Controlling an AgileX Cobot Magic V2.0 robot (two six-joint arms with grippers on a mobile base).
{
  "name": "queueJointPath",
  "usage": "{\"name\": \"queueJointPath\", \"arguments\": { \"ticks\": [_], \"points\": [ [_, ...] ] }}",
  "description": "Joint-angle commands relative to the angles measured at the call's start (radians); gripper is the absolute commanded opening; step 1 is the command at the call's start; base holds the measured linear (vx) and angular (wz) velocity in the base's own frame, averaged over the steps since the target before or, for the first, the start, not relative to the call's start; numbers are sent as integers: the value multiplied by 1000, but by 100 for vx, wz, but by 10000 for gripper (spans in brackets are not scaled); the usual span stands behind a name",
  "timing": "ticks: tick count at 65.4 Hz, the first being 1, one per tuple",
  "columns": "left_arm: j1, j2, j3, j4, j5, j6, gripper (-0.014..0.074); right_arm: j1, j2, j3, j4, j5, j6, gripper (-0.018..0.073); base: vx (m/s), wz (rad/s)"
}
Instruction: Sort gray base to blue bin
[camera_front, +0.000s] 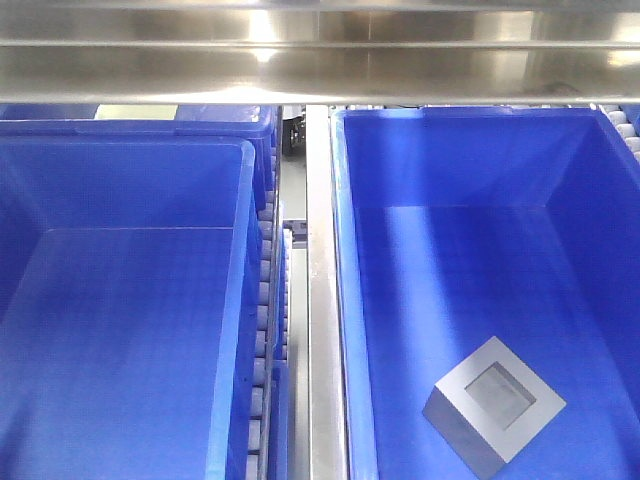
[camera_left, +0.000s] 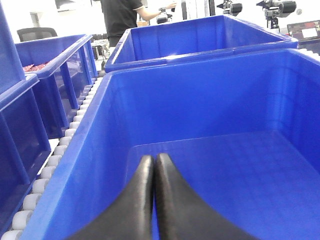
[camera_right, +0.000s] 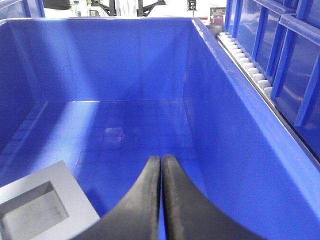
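Gray base (camera_right: 37, 207) sits just left of the right gripper (camera_right: 161, 165), whose two black fingers (camera_right: 145, 200) are pressed together at the tips with nothing between them. In the right wrist view the block lies on the grid-textured floor of the blue bin (camera_right: 220, 110), its framed square recess facing up, apart from the fingers. The gripper hangs inside this bin, above its floor. Beyond the bin's right wall runs a line of white conveyor rollers (camera_right: 245, 62), and further blue tubs stand past them.

The left gripper (camera_left: 154, 165) is likewise closed, its dark fingers (camera_left: 172, 200) touching along their length and holding nothing. It points into a second blue tub (camera_left: 100, 160) with a bare grid floor. White rollers (camera_left: 55, 155) run along that tub's left side, more blue tubs stand behind and to the left, and a person in a dark shirt (camera_left: 120, 15) stands in the background.

From the front view, the gray base (camera_front: 494, 405) rests turned diagonally in the near part of the right-hand bin (camera_front: 345, 250), clear of its walls. A steel rail (camera_front: 320, 300) divides this bin from the left tub (camera_front: 240, 300).
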Motion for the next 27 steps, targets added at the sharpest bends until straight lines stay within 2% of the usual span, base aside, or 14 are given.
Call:
{"name": "queueJointPath", "arguments": {
  "ticks": [1, 27],
  "points": [
    [1, -10, -25, -3, -78, 1, -6, 0, 1, 6, -7, -38, -8, -5, 0, 0],
    [1, -10, -25, -3, -78, 1, -6, 0, 1, 6, -7, -38, -8, -5, 0, 0]
  ]
}}
